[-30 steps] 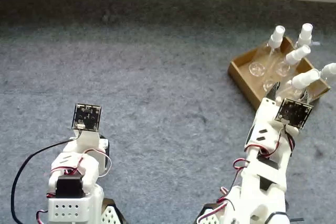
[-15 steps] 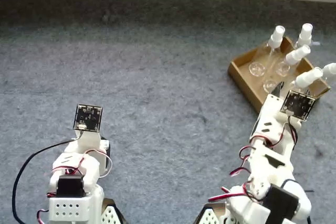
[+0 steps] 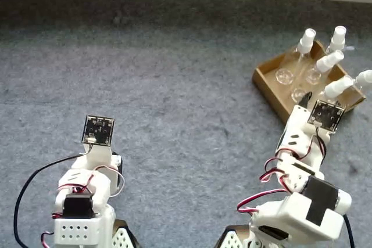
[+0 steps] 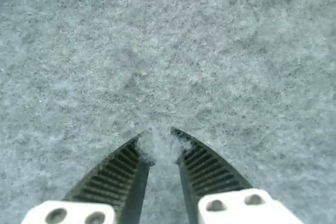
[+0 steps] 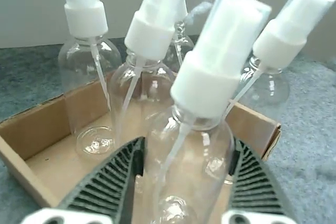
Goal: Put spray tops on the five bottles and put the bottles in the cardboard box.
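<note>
Evidently the right gripper [image 5: 189, 141] clasps the fifth capped bottle [image 5: 199, 108] inside the cardboard box [image 5: 31, 129], beside four others [image 5: 86, 72] standing there, likely steadying it upright before letting go. Meanwhile the left gripper [image 4: 163, 132] rests empty, barely parted, on grey felt [image 4: 168, 35].

- We find the cardboard box [image 3: 264, 82] at the far right of the table [image 3: 174, 85].
- The right arm [image 3: 302, 143] lies just before the box, and the right gripper [image 5: 188, 145] is over the box's near part.
- The nearest bottle [image 5: 194, 119] sits between that gripper's fingers [image 5: 123, 174], touching both.
- Four more bottles [image 5: 86, 66] stand behind it, each with a spray top [image 5: 84, 9] on it.
- The left gripper [image 4: 159, 136] is low over the near left of the table, well apart from the box.
</note>
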Controlling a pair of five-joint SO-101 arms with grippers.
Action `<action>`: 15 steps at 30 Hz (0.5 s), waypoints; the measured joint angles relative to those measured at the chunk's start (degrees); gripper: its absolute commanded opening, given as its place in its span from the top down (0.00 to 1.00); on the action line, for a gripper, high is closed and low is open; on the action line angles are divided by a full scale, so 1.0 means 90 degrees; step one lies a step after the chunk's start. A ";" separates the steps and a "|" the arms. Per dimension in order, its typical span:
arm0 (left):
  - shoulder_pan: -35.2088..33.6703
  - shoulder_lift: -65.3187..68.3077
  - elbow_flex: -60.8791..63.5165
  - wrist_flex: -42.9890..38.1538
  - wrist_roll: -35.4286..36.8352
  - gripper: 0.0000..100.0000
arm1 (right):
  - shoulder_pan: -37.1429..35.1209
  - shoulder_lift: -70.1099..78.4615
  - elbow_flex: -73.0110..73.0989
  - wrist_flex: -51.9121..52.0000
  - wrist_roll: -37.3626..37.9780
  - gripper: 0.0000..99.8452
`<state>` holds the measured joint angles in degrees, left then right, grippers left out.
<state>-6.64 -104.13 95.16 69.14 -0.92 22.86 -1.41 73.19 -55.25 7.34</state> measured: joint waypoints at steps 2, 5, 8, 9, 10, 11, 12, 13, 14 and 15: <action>0.0000 0.0000 0.0000 0.0000 0.0000 1.00 | 0.0000 0.0010 -0.0020 0.0000 0.0000 0.76; 0.0000 0.0000 0.0000 0.0000 0.0000 1.00 | 0.0000 0.0010 -0.0029 0.0000 0.0000 0.76; 0.0000 0.0000 0.0000 0.0000 0.0000 1.00 | 0.0000 0.0010 -0.0029 0.0000 0.0088 0.76; 0.0000 0.0000 0.0000 0.0000 0.0000 1.00 | 0.0000 0.0010 -0.0029 0.0000 0.0225 0.76; 0.0000 0.0000 0.0000 0.0000 0.0000 1.00 | 0.0000 0.0010 -0.0029 0.0000 0.0361 0.76; 0.0000 0.0000 0.0000 0.0000 0.0000 1.00 | 0.0000 0.0010 -0.0029 0.0000 0.0479 0.76; 0.0000 0.0000 0.0000 0.0000 0.0000 1.00 | 0.0000 0.0010 -0.0029 0.0000 0.0576 0.76; 0.0000 0.0000 0.0000 0.0000 0.0000 1.00 | 0.0000 0.0010 -0.0029 0.0000 0.0645 0.76; 0.0000 0.0000 0.0000 0.0000 0.0000 1.00 | 0.0000 0.0010 -0.0029 0.0000 0.0674 0.76; 0.0000 0.0000 0.0000 0.0000 0.0000 1.00 | 0.0000 0.0010 -0.0029 0.0000 0.0703 0.74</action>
<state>-6.64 -104.13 95.16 69.14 -0.92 22.86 -1.32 72.92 -55.25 13.67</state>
